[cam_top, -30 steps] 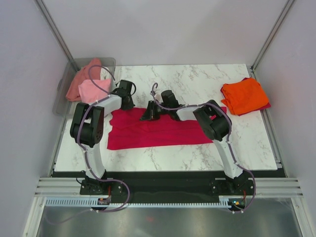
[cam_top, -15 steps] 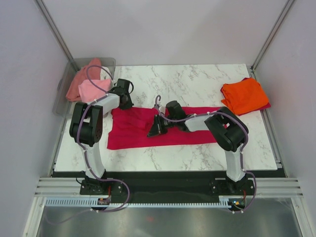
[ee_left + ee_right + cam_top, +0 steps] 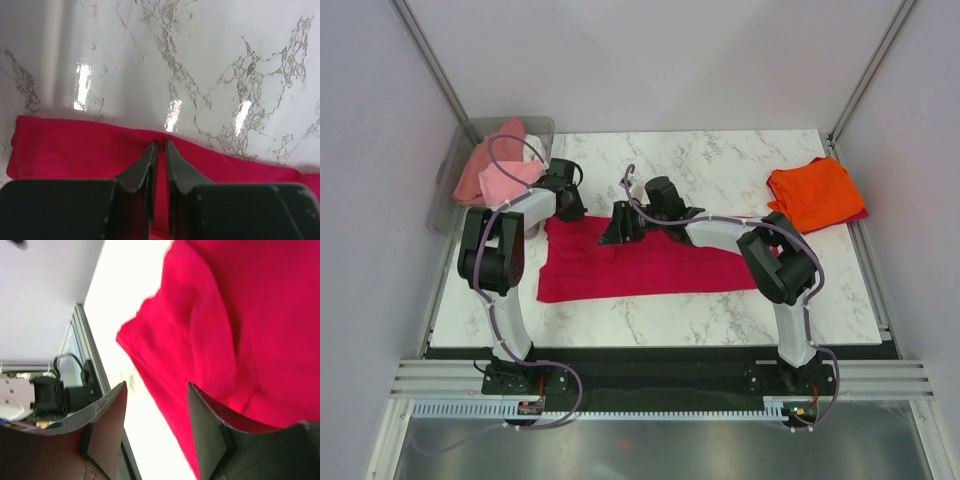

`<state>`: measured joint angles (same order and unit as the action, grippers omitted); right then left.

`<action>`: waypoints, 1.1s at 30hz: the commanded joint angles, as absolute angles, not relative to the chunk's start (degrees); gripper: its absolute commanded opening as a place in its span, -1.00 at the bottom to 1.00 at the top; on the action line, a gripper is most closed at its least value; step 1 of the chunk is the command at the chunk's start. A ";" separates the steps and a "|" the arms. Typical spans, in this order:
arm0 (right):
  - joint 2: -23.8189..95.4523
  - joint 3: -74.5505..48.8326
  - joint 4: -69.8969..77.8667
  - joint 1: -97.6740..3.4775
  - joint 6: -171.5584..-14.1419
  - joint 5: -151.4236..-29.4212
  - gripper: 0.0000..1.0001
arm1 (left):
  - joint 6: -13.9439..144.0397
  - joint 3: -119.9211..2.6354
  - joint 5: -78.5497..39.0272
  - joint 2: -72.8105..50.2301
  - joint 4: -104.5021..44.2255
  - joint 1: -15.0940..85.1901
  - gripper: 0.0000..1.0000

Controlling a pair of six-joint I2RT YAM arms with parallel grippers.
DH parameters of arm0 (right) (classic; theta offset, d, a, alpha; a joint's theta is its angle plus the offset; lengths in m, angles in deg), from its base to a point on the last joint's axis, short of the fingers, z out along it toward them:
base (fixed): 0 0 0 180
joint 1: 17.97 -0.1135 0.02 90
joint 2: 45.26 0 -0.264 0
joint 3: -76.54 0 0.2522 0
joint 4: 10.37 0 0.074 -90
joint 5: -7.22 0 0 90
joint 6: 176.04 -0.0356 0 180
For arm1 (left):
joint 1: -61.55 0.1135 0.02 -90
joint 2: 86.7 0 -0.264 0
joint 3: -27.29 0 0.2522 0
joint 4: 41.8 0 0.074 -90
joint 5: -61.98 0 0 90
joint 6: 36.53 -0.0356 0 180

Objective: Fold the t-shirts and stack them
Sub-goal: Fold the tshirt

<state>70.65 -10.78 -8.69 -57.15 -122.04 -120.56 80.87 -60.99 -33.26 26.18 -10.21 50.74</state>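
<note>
While the left tool [image 3: 160, 145] is pinching the far edge of the crimson t-shirt [image 3: 75, 150], the right tool [image 3: 157, 390] is hovering released over it

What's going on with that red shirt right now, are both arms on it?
The crimson t-shirt lies as a long flat band across the marble table. The left pincer is closed on its far edge near the left corner. The right pincer stands open by the far edge further along, holding nothing. A folded orange t-shirt sits at the far right, and pink t-shirts wait in the bin at the far left.
</note>
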 commanded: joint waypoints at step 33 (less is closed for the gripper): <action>90.71 -30.94 -12.33 -62.44 -127.25 -129.09 0.16 | 78.78 -59.86 -29.43 28.44 -10.02 51.97 -0.67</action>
<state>95.24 -34.52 -12.49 -61.78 -128.91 -126.16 80.80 -60.78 -30.39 26.21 -10.63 51.79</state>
